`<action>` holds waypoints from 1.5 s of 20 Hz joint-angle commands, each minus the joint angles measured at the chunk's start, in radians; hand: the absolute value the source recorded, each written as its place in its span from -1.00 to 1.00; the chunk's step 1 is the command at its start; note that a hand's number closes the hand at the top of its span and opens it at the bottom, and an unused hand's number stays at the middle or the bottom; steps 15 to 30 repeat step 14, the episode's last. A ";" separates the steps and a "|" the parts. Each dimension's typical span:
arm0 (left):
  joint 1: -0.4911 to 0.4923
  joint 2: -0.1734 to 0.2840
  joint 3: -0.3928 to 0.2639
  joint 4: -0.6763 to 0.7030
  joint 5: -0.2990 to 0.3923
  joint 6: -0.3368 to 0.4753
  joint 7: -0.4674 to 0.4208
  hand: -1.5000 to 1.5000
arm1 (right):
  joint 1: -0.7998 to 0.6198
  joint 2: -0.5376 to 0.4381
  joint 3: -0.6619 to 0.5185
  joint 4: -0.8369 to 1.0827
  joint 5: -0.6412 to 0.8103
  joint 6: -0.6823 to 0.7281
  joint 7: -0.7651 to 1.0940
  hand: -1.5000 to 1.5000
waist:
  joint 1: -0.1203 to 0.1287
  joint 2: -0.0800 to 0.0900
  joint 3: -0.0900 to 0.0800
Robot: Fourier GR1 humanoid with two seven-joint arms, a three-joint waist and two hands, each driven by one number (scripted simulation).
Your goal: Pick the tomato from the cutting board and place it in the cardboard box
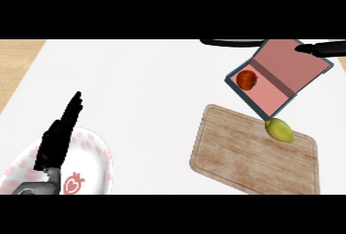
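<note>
The red tomato (pixel 247 80) is seen inside the tilted cardboard box (pixel 297 68), just beyond the wooden cutting board (pixel 243 155).

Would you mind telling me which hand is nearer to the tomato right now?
Right. The right hand shows at the box's far corner, beyond the tomato; the left hand rests over the plate, far across the counter.

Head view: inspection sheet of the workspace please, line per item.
Surface: white counter, wood edge at left.
Job's things: tomato inside cardboard box; cutting board holds no tomato.
Clutter: lemon on the board's far edge beside the box; patterned plate at lower left.
Hands: left hand open, fingers straight, over the plate; right hand at the box's far corner.
Cables: nothing seen.
Surroundings: dark curved object at top edge, unidentifiable.
</note>
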 commanded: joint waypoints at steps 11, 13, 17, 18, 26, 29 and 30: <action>-0.015 0.019 0.022 -0.020 0.016 -0.024 0.002 0.00 | 0.158 -0.340 -0.151 0.045 -0.126 0.207 -0.013 -1.00 | 0.007 0.011 0.005; 0.030 -0.005 0.004 -0.017 -0.001 -0.002 -0.024 0.00 | 0.202 -0.369 -0.140 0.044 -0.114 0.267 -0.042 -1.00 | 0.011 0.013 0.006; -0.009 -0.017 -0.018 -0.014 -0.020 0.003 -0.008 0.00 | 0.194 -0.360 -0.146 0.042 -0.120 0.264 -0.051 -1.00 | 0.008 0.015 0.007; -0.009 -0.017 -0.018 -0.014 -0.020 0.003 -0.008 0.00 | 0.194 -0.360 -0.146 0.042 -0.120 0.264 -0.051 -1.00 | 0.008 0.015 0.007; -0.009 -0.017 -0.018 -0.014 -0.020 0.003 -0.008 0.00 | 0.194 -0.360 -0.146 0.042 -0.120 0.264 -0.051 -1.00 | 0.008 0.015 0.007; -0.009 -0.017 -0.018 -0.014 -0.020 0.003 -0.008 0.00 | 0.194 -0.360 -0.146 0.042 -0.120 0.264 -0.051 -1.00 | 0.008 0.015 0.007; -0.009 -0.017 -0.018 -0.014 -0.020 0.003 -0.008 0.00 | 0.194 -0.360 -0.146 0.042 -0.120 0.264 -0.051 -1.00 | 0.008 0.015 0.007</action>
